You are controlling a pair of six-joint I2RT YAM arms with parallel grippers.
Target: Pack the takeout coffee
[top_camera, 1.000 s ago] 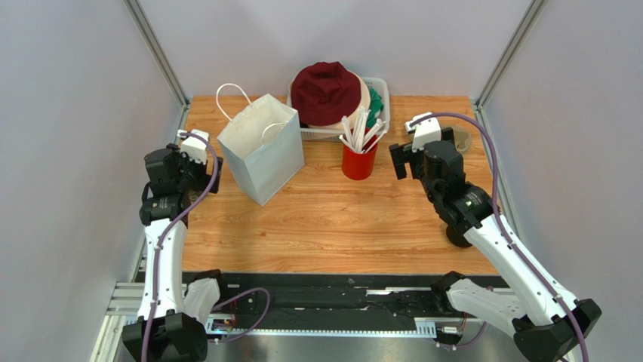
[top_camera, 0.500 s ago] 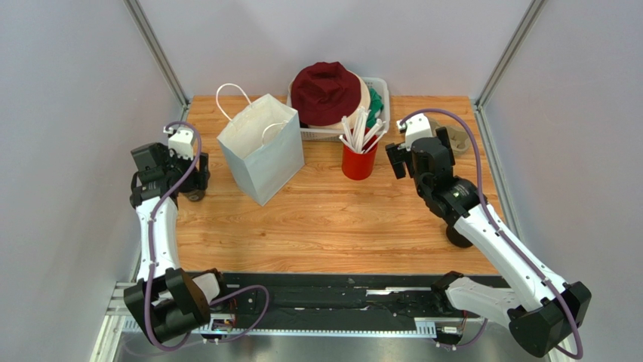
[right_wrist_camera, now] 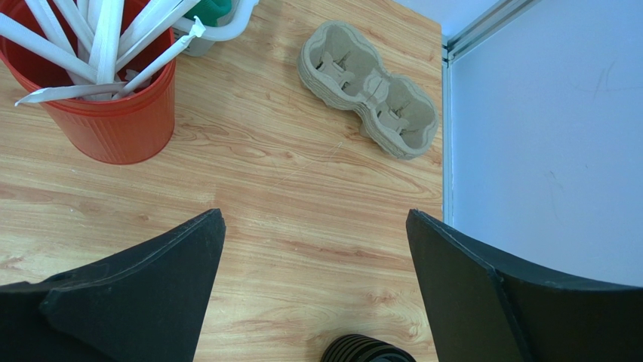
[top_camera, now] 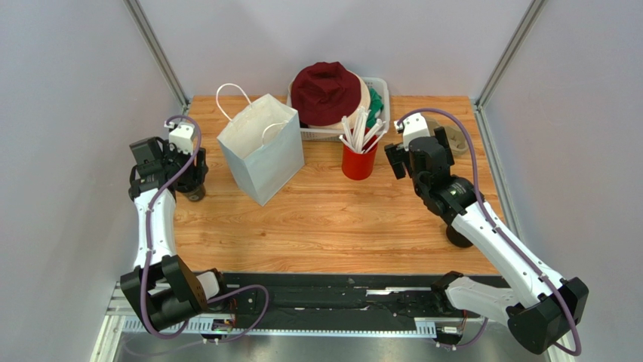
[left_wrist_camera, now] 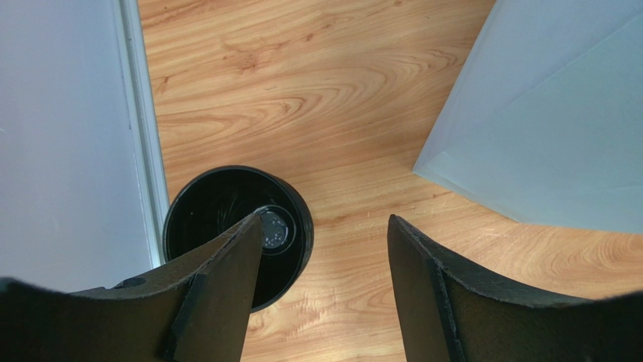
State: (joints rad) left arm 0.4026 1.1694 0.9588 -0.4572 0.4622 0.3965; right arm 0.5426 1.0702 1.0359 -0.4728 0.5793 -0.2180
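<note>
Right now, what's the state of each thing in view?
left gripper: open, holding nothing.
right gripper: open, holding nothing.
black lidless cup: upright, uncovered.
paper bag: upright, mouth open.
red cup: upright, holding wrapped straws.
cup carrier: lying flat, both slots empty.
basket: filled, dark red hat on top.
</note>
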